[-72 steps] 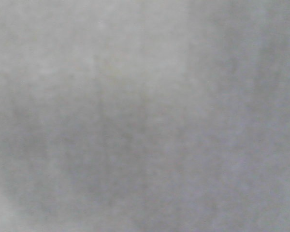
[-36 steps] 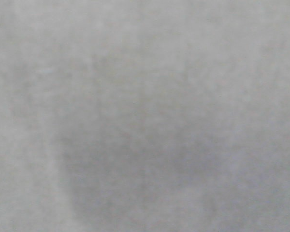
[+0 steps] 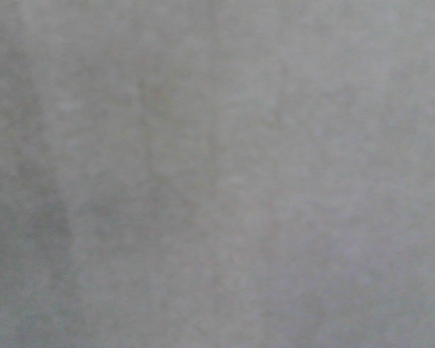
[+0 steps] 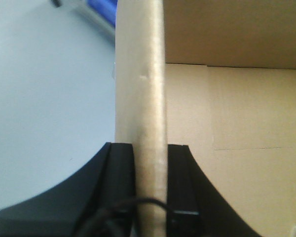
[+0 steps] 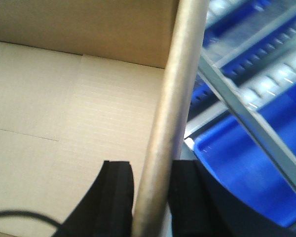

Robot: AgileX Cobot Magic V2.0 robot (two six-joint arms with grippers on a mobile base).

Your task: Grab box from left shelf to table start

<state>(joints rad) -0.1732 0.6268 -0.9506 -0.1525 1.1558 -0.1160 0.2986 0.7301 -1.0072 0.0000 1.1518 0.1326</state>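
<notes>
The front-facing view is an even grey blur, and nothing can be made out in it.

The box [image 4: 237, 123], open-topped brown corrugated cardboard, fills most of both wrist views. Its bare inner floor and far wall show, with a flap seam running across the floor [image 5: 64, 98]. The box is held up by its walls between the 2 claws. Whether its underside rests on anything cannot be told.

In the right wrist view, grey metal shelving [image 5: 246, 113] runs diagonally just beside the outer face of the gripped wall. Blue bins [image 5: 246, 163] sit on it, the nearest one large and low in the picture, the further rows blurred. In the left wrist view, a pale grey-blue surface [image 4: 44, 108] lies outside the box wall. A metal rail and a corner of 1 more blue bin [image 4: 101, 6] show at the top edge.

The left claw [image 4: 149, 148] is clamped narrow on the top edge of a box wall, which stands upright between its 2 black fingers [image 4: 119, 173]. 1 finger is pressed to the outside and 1 to the inside. The right claw [image 5: 149, 165] grips another wall the same way, its fingers [image 5: 116, 187] tight on either face of the cardboard.

A thin black cable [image 4: 138, 201] loops across the base of the left claw.
</notes>
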